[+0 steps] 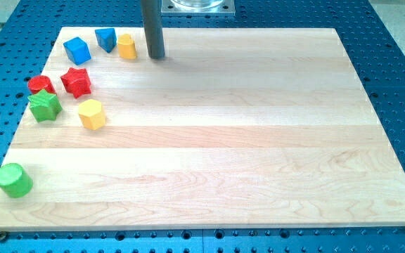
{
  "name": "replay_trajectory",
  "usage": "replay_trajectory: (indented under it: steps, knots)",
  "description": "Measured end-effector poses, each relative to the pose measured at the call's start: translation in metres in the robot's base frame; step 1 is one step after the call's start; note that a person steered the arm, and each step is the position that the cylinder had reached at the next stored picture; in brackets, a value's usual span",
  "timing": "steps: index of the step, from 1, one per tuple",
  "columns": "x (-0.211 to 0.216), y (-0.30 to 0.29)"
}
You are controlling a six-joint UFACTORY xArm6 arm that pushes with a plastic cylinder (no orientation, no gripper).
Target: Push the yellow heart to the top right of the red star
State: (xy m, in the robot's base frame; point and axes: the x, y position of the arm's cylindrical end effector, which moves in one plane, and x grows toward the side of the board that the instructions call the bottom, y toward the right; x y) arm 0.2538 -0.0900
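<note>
The yellow heart (126,46) sits near the board's top left, up and to the right of the red star (76,81). My tip (157,57) rests on the board just right of the yellow heart, with a small gap between them. The rod rises straight up out of the view's top. The red star lies at the left side, with a red round block (41,85) just to its left.
A blue cube (77,50) and a blue angled block (105,39) lie left of the heart. A green star (45,105) and a yellow hexagon (91,114) lie below the red star. A green cylinder (13,180) stands at the bottom left. The wooden board (259,140) lies on a blue perforated table.
</note>
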Motion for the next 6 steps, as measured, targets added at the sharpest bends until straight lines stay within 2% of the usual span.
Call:
replay_trajectory:
  steps: [1,3,4,5,6]
  knots:
    - [-0.007,-0.028]
    - [0.038,-0.051]
    - [-0.002,-0.056]
    - [0.020,-0.073]
    - [0.067,-0.080]
